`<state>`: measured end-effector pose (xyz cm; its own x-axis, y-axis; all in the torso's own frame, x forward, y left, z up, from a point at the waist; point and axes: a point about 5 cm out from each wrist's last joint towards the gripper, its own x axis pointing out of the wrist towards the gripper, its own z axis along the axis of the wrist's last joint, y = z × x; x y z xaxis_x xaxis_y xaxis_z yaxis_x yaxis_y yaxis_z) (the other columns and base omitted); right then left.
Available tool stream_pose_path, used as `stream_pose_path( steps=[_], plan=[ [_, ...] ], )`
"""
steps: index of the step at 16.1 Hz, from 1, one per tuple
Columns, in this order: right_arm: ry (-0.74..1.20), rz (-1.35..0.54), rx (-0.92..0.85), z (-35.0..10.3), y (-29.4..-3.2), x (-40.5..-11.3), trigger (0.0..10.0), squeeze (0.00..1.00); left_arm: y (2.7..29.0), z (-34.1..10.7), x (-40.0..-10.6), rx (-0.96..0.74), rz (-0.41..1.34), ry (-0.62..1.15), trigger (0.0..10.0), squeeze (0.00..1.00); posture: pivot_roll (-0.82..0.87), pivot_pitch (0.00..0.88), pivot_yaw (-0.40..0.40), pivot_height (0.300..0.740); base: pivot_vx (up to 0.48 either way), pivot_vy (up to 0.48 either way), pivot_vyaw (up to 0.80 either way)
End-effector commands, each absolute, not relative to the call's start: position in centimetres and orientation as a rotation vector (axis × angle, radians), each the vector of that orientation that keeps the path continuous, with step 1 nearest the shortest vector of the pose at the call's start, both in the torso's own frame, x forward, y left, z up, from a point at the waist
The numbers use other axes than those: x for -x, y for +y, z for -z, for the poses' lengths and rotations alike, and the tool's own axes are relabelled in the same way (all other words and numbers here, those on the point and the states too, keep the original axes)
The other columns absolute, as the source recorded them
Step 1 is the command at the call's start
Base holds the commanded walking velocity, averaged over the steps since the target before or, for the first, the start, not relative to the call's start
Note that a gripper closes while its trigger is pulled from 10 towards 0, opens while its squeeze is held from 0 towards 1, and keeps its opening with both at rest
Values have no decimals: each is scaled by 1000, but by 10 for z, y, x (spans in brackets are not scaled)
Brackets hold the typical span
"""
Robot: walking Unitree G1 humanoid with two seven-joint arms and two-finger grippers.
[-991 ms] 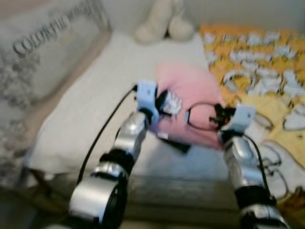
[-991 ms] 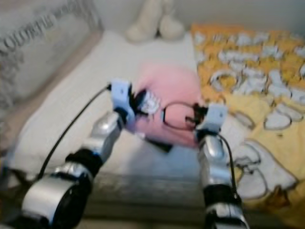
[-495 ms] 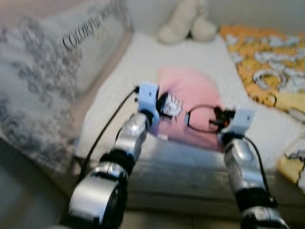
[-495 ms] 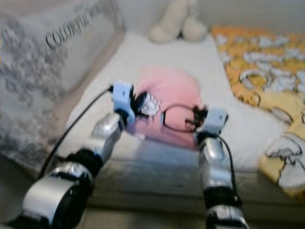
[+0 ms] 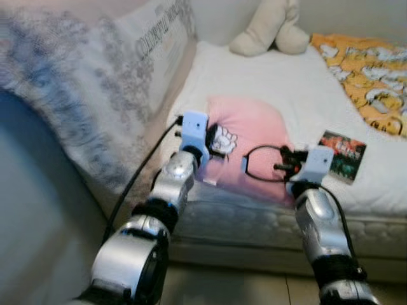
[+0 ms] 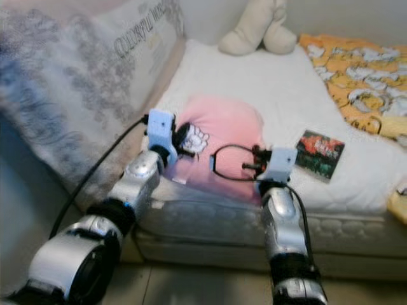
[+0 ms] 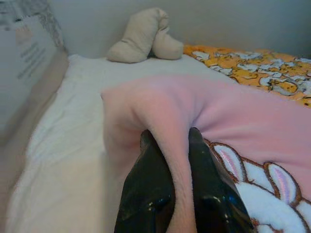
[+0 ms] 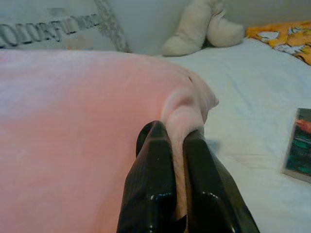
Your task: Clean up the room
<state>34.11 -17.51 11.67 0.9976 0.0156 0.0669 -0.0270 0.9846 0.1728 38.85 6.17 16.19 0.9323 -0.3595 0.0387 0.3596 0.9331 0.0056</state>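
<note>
A pink fleece cloth with a white rabbit patch is held up over the near edge of the white bed. My left gripper is shut on a fold at its left edge. My right gripper is shut on a fold at its right edge. Both arms reach forward side by side, the left gripper and the right gripper about the cloth's width apart. The cloth hangs between them and the mattress edge shows below it.
A small dark book lies on the bed right of the cloth. A cream plush toy sits at the bed's head. An orange patterned blanket covers the far right. A grey printed pillow leans at the left. Bare floor lies below.
The view has swung left and pulled back, bringing the book and more of the floor into sight. Both grippers still hold the pink cloth in the same way.
</note>
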Motion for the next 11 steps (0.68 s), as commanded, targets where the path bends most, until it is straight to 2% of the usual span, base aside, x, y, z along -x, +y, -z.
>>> stream_pose_path(
  steps=[1,5,11],
  plan=[
    [-92,18,-163,-125,-186,-343,10000,0,70,-176,-393,-5,316,-100,10000,0,60,0,39,740,480,0,613],
    [-76,21,-141,-123,-187,-343,10000,0,68,-176,-394,-11,316,-92,10000,0,64,0,34,740,480,0,559],
    [-61,15,-140,-118,-186,-342,10000,0,71,-173,-395,-25,283,-65,10000,0,70,0,36,740,480,0,0]
  ],
)
